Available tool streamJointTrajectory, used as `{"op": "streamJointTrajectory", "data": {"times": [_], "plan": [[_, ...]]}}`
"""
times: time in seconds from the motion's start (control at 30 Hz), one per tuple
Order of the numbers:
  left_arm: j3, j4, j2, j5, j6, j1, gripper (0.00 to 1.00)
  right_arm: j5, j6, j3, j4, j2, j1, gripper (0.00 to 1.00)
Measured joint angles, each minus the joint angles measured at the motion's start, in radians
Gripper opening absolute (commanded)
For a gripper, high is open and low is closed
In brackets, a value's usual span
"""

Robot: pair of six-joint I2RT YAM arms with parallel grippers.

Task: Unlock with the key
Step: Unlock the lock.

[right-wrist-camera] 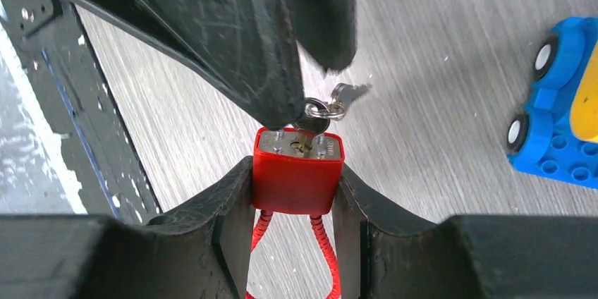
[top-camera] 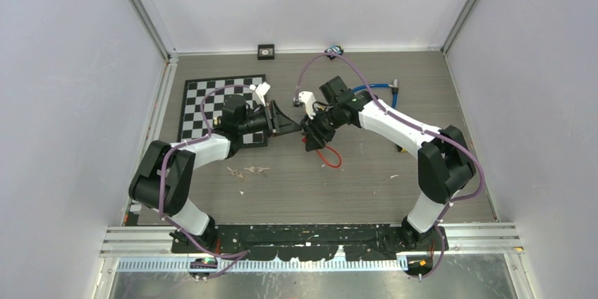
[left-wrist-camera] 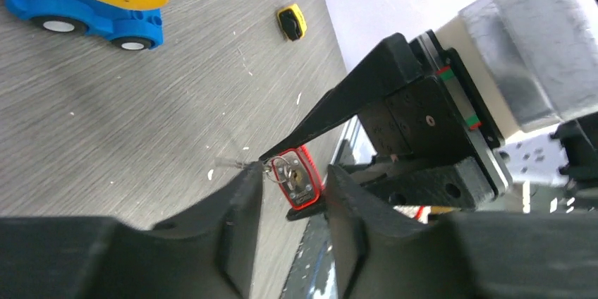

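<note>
A red padlock [right-wrist-camera: 297, 179] with a red cable loop [top-camera: 331, 158] is clamped between my right gripper's [right-wrist-camera: 296, 172] fingers and held above the table, keyhole face towards the left arm. A silver key [right-wrist-camera: 314, 124] sits in the keyhole, with a ring and a second key [right-wrist-camera: 349, 93] hanging from it. My left gripper [left-wrist-camera: 294, 171] is open, its jaws apart on either side of the key. One finger [right-wrist-camera: 247, 45] touches the key ring. The padlock also shows in the left wrist view [left-wrist-camera: 300, 180]. In the top view the two grippers [top-camera: 296, 126] meet at mid-table.
A blue and yellow toy car [left-wrist-camera: 92, 3] stands on the table beyond the lock. A blue cable [top-camera: 374, 89] lies at the back right, a checkerboard [top-camera: 211, 101] at the back left. A small yellow and black object [left-wrist-camera: 291, 22] and scraps [top-camera: 247, 171] lie on the table.
</note>
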Motion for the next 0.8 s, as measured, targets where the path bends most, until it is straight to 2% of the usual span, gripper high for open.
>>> {"op": "streamJointTrajectory", "data": {"times": [0.07, 0.2, 0.37, 0.47, 0.6, 0.67, 0.8], "plan": [[0.0, 0.0, -0.008, 0.027, 0.057, 0.0, 0.52, -0.015, -0.06, 0.001, -0.045, -0.007, -0.001, 0.01], [0.002, -0.064, -0.079, 0.094, 0.263, 0.0, 0.56, -0.071, -0.16, -0.002, -0.125, -0.045, -0.003, 0.01], [0.002, -0.169, -0.18, 0.186, 0.567, 0.0, 0.56, -0.188, -0.26, -0.002, -0.22, -0.107, -0.003, 0.01], [0.0, -0.222, -0.242, 0.268, 0.756, 0.0, 0.52, -0.253, -0.31, 0.007, -0.287, -0.113, 0.003, 0.01], [0.002, -0.355, -0.322, 0.41, 1.107, 0.0, 0.42, -0.311, -0.362, 0.016, -0.373, -0.111, 0.035, 0.01], [0.019, -0.481, -0.346, 0.45, 1.296, -0.003, 0.41, -0.34, -0.375, 0.021, -0.403, -0.106, 0.055, 0.01], [0.119, -0.877, -0.381, 0.416, 1.858, -0.057, 0.41, -0.402, -0.385, 0.023, -0.436, -0.083, 0.074, 0.01]]}}
